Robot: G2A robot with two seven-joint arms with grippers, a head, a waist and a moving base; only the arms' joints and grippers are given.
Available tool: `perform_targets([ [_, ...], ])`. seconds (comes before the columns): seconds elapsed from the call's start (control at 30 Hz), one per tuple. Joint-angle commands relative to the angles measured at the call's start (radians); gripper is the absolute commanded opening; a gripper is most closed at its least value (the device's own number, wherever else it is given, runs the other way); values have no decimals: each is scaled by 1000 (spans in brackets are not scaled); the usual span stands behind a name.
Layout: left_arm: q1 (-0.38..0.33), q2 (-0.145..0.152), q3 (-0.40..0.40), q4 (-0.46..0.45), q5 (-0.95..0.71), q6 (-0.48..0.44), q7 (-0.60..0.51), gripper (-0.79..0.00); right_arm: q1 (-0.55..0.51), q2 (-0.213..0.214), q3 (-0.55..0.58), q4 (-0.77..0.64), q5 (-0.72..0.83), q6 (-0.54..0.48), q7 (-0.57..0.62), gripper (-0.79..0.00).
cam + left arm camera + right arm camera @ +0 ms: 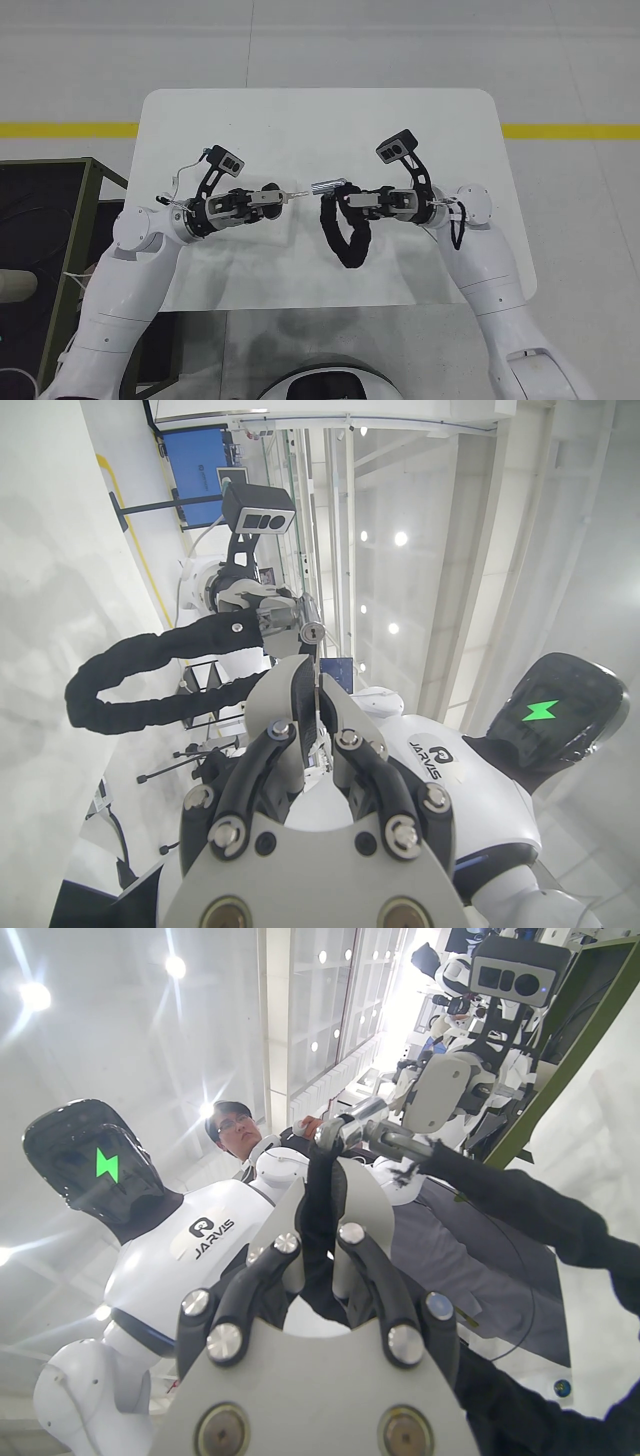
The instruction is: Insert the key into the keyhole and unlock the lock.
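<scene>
The jaws of the left gripper (316, 672) are pressing together, pinching the thin flat key (317, 700) between them. In the left wrist view the key is sticking out past the fingertips (300, 680) in the middle of the frame. Its tip is pointing at the lock (307, 612) just above it. The round keyhole (314, 631) is facing the key, and the key is not in it.

The jaws of the right gripper (320, 1198) are pinching the lock's black loop (320, 1178). They are holding it right next to the shiny silver lock (357, 1125), a little above the middle of the right wrist frame. From there the loop is running off to the lower right of that frame.

In the top view the two grippers are facing each other in the middle of the frame, over the white table (400, 130). The left gripper (283, 196) is sitting left of the middle and the right gripper (338, 200) is sitting just right of it. The lock (330, 186) is sitting between them, and the black loop (345, 245) is hanging down toward the bottom of the frame.
</scene>
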Motion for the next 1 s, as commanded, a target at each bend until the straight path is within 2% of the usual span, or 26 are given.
perform_targets([
  [0.0,-2,-3,-1,4,7,1,1,-785,0,1,-1,-1,3,-1,-1,-785],
  [0.7,-1,-32,-21,-2,73,18,-7,-785,8,11,-18,0,-10,-5,-5,-785],
  [0.97,1,-40,-26,-20,146,13,0,-785,7,19,-23,-22,-71,-27,-27,-785],
])
